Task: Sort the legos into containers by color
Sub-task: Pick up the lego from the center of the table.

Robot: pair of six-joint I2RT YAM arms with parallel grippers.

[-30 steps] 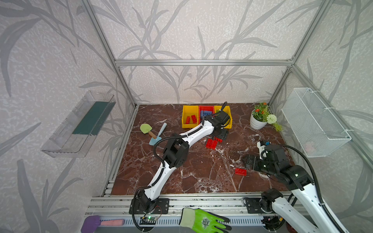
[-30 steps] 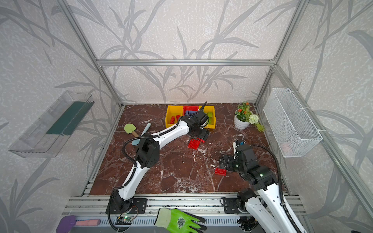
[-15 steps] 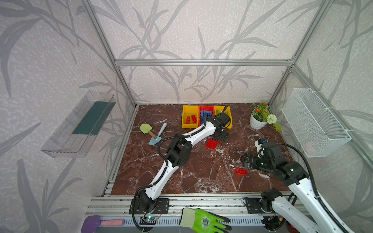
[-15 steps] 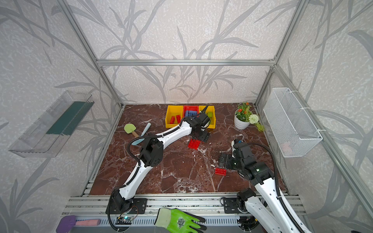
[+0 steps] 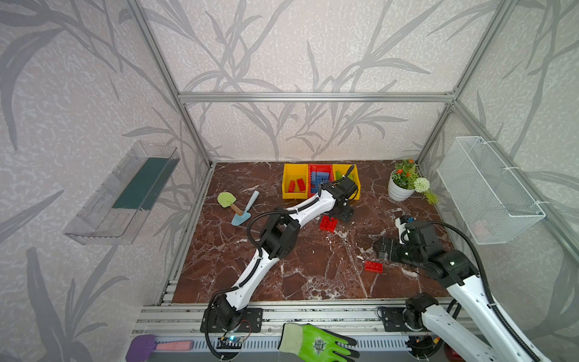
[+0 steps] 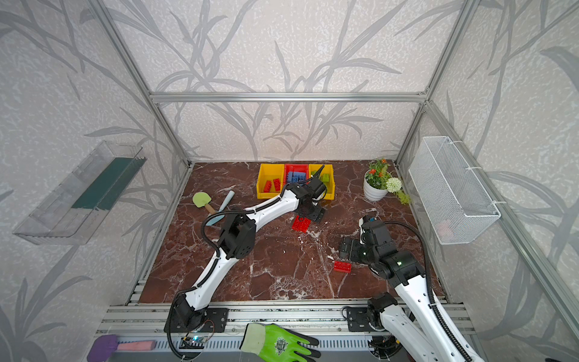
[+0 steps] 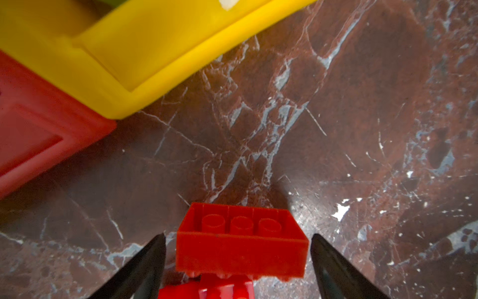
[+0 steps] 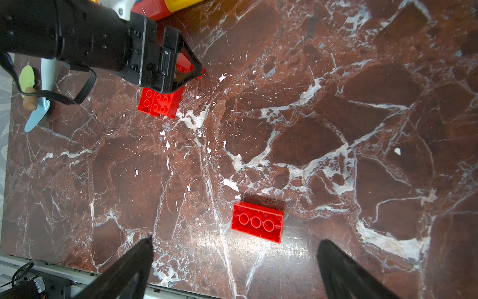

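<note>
legos (image 8: 158, 103): glossy red studded rectangles

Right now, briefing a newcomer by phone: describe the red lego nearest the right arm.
On the marble table, look by the right gripper. One red lego lies alone there, hollow underside up; the other loose reds sit clustered near the bins.

Left arm (image 5: 261, 269) and right arm (image 5: 470, 296): white links, black joints, black ribbed cables; fingers (image 7: 144, 264) black, tapered.
</note>
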